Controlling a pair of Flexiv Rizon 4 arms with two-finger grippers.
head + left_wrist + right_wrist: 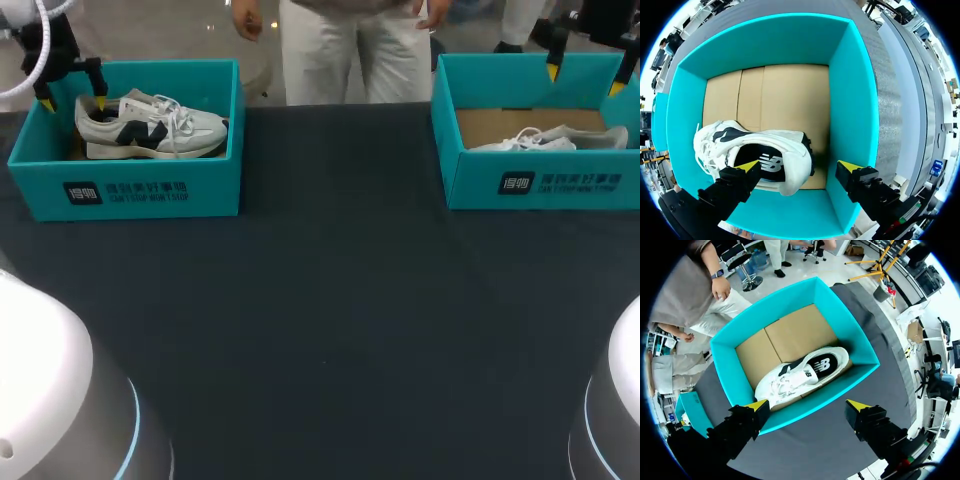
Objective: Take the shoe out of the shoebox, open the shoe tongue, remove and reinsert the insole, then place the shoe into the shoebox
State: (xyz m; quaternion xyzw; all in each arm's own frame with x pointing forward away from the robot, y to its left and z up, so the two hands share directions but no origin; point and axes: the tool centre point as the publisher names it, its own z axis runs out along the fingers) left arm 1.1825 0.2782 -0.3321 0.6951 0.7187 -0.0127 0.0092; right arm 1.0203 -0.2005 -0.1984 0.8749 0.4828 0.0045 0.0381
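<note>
A white sneaker with black patches [150,125] lies in the teal shoebox [150,190] at the table's back left. My left gripper [72,103] hangs open over that box's left end. In the left wrist view its fingers [799,166] straddle the shoe's heel [765,160] from above without touching it, inside the box walls [850,100]. A second white sneaker [550,140] lies in another teal shoebox [540,185] at the back right. My right gripper [585,80] is open high above it; the right wrist view shows its fingers [807,405] well clear of the shoe [800,375] and box [727,360].
The dark table top [330,300] stretches between and in front of the two boxes. Both boxes stand open without lids, with brown cardboard floors showing beside the shoes.
</note>
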